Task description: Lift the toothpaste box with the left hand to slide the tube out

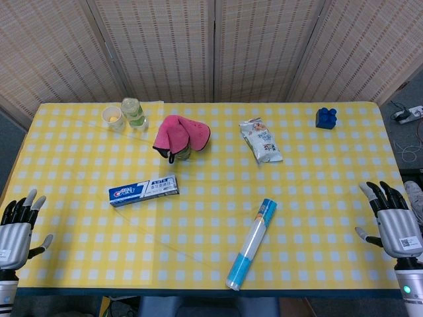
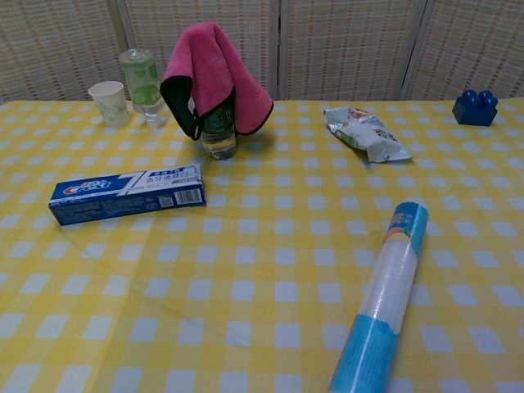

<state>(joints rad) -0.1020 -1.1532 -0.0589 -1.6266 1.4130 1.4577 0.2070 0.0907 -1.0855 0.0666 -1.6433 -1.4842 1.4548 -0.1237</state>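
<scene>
The blue and white toothpaste box (image 1: 143,190) (image 2: 127,194) lies flat on the yellow checked table, left of centre, its long side running left to right. My left hand (image 1: 18,228) hovers at the table's near left corner, well left of the box, fingers spread and holding nothing. Over at the near right edge, my right hand (image 1: 392,216) is likewise open and empty. The chest view shows neither hand. No tube is visible outside the box.
A pink cloth draped over a bottle (image 1: 180,137) (image 2: 214,86) stands behind the box. A paper cup (image 1: 113,117) and clear bottle (image 1: 134,112) sit far left. A snack bag (image 1: 261,140), blue brick (image 1: 326,117) and a rolled blue-and-clear tube (image 1: 252,244) lie to the right.
</scene>
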